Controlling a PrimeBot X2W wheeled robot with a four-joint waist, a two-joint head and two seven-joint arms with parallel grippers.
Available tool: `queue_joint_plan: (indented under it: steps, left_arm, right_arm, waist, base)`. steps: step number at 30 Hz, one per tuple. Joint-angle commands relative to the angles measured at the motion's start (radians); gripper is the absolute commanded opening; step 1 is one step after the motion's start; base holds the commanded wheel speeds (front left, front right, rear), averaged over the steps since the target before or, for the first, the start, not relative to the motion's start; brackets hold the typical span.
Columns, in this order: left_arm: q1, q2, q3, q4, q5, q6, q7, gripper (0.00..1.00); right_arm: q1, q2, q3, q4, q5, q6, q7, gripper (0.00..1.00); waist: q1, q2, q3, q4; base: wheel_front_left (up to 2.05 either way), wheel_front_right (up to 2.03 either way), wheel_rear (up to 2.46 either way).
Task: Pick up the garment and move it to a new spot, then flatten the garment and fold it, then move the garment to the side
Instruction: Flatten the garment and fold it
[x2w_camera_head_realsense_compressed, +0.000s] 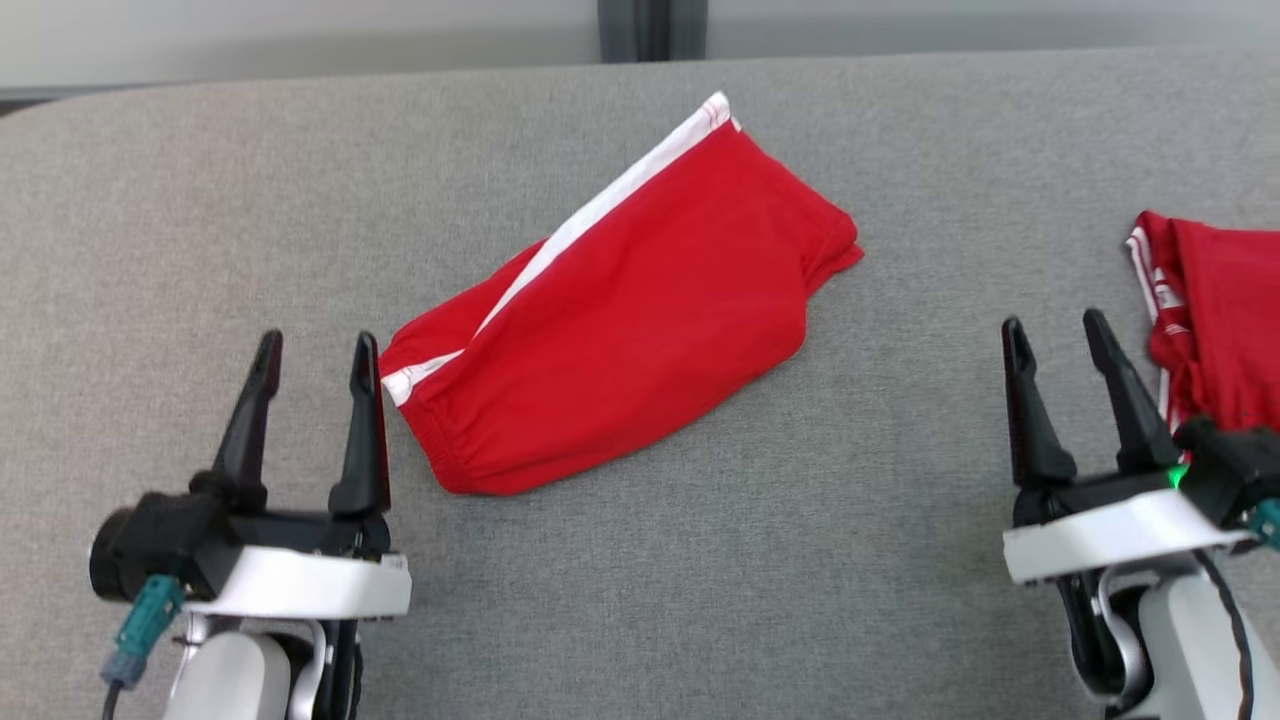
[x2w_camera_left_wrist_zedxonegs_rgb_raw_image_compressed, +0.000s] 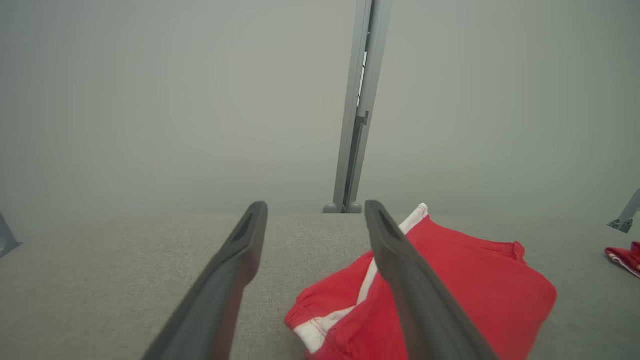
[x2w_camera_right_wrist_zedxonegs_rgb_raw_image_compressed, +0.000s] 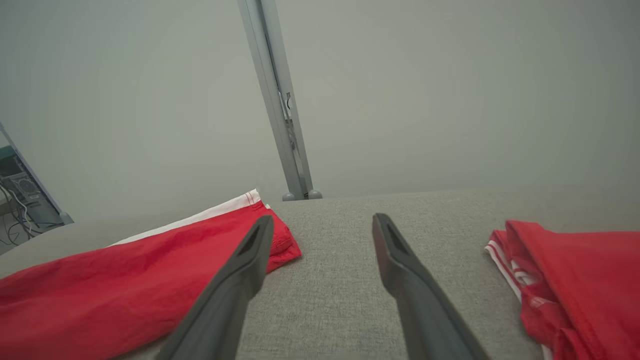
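The garment (x2w_camera_head_realsense_compressed: 630, 310) is a pair of red shorts with a white side stripe, lying folded and slanted in the middle of the grey table (x2w_camera_head_realsense_compressed: 700, 560). My left gripper (x2w_camera_head_realsense_compressed: 317, 350) stands open at the lower left, its right finger just beside the shorts' waistband corner, holding nothing. In the left wrist view the garment (x2w_camera_left_wrist_zedxonegs_rgb_raw_image_compressed: 475, 285) lies to the right, partly behind my right finger (x2w_camera_left_wrist_zedxonegs_rgb_raw_image_compressed: 420, 300). My right gripper (x2w_camera_head_realsense_compressed: 1055, 330) is open at the lower right, apart from the shorts. The right wrist view has the garment (x2w_camera_right_wrist_zedxonegs_rgb_raw_image_compressed: 125, 285) at the left, with my right gripper (x2w_camera_right_wrist_zedxonegs_rgb_raw_image_compressed: 322, 222) over bare cloth.
A second red garment (x2w_camera_head_realsense_compressed: 1215, 320) with white trim lies at the table's right edge, close to my right gripper, and also sits at the right in the right wrist view (x2w_camera_right_wrist_zedxonegs_rgb_raw_image_compressed: 575, 280). A grey post (x2w_camera_head_realsense_compressed: 652, 30) rises behind the far edge against a pale wall.
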Motion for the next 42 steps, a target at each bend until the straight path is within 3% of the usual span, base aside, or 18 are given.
queue_joint_plan:
  steps: [1,14,26,32,42]
  left_arm:
    - [0.03,-0.001,0.006,0.001,0.008,0.004,-0.003,1.0]
    - [0.099,-0.004,-0.01,0.014,0.01,0.018,0.002,1.0]
    - [0.072,-0.012,-0.04,0.019,0.003,0.011,0.011,1.0]
    - [0.046,-0.023,-0.061,0.017,0.008,0.005,0.006,1.0]
    - [-0.016,-0.052,-0.106,0.046,-0.009,-0.026,-0.001,1.0]
  right_arm:
    - [0.044,0.008,-0.011,-0.027,-0.009,0.001,0.002,1.0]
    - [0.189,0.049,-0.046,-0.144,-0.017,0.0,0.07,1.0]
    - [0.13,0.05,-0.079,-0.151,-0.031,0.001,0.098,1.0]
    - [-0.024,-0.016,-0.097,-0.076,-0.031,0.001,0.142,1.0]
    - [-0.307,-0.096,-0.04,0.235,-0.015,0.001,0.175,1.0]
  waist:
    - [0.0,-0.0001,-0.04,-0.018]
    - [0.0,-0.0001,-0.103,-0.033]
    - [0.0,-0.0001,-0.074,0.023]
    - [0.0,-0.0001,-0.023,0.087]
    - [0.0,-0.0001,0.076,0.205]
  base:
    - [0.0,0.0,0.0]
    - [0.0,0.0,0.0]
    - [0.0,0.0,0.0]
    - [0.0,0.0,0.0]
    - [0.0,0.0,0.0]
